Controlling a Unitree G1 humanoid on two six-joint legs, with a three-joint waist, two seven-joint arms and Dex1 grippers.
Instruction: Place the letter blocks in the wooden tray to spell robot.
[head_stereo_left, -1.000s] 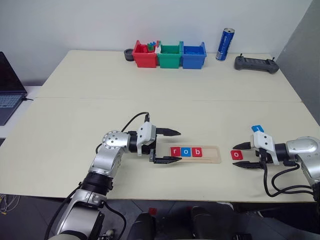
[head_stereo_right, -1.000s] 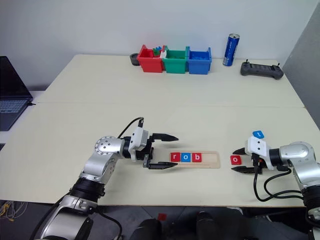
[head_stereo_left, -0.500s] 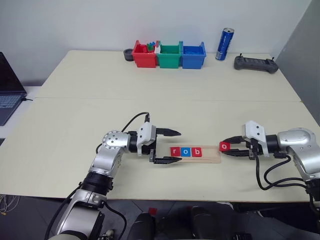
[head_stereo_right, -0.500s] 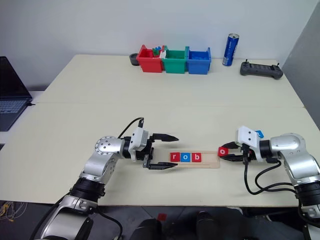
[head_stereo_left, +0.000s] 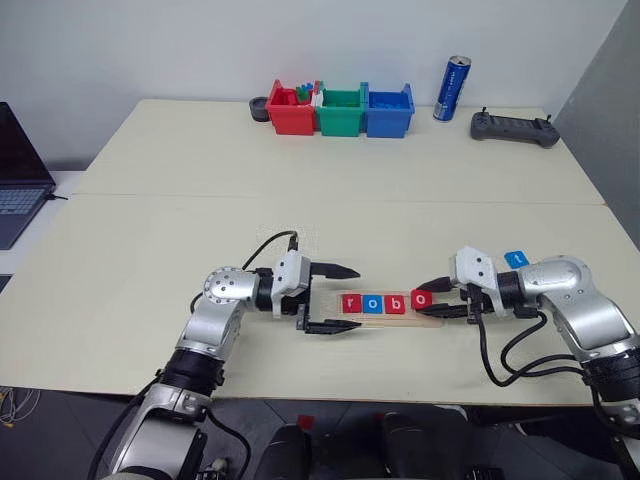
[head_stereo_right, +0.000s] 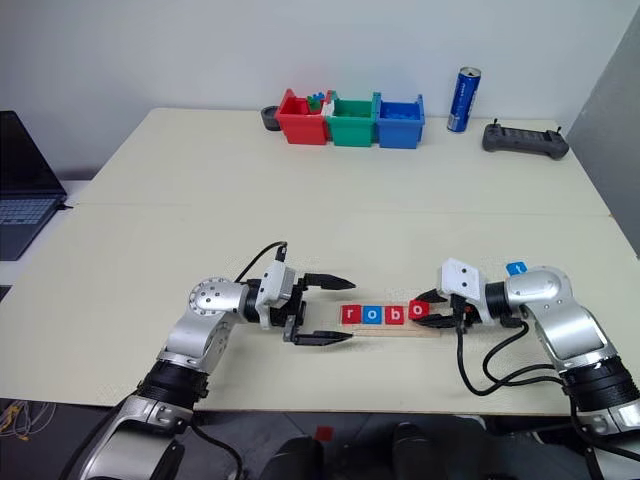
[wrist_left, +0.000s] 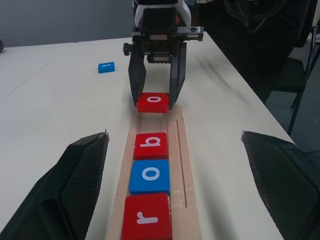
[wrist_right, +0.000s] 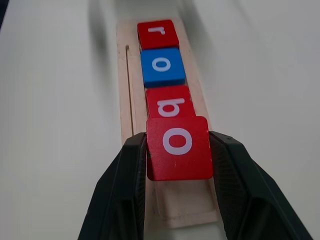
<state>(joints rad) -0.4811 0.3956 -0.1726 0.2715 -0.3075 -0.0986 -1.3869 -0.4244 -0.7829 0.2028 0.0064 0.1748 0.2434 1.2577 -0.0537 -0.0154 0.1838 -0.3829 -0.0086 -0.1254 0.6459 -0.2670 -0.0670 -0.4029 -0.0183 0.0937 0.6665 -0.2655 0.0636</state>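
Pale cream surface. Thin light-wood grooved tray carries red r, blue o, red b.

Right pincer clamps small flat red "o" tile by side edges, over tray's fourth slot. Tile likely light, rigid, smooth; edge grip suits.

Left pincer wide apart, empty, at tray's left end.

Blue tile loose on surface, near right arm.

Before me stands a pale cream table, made of two tops joined along a seam that runs across it. Behind its far edge rises a plain white wall, and a grey panel closes my right side. Dark floor shows below the near edge.
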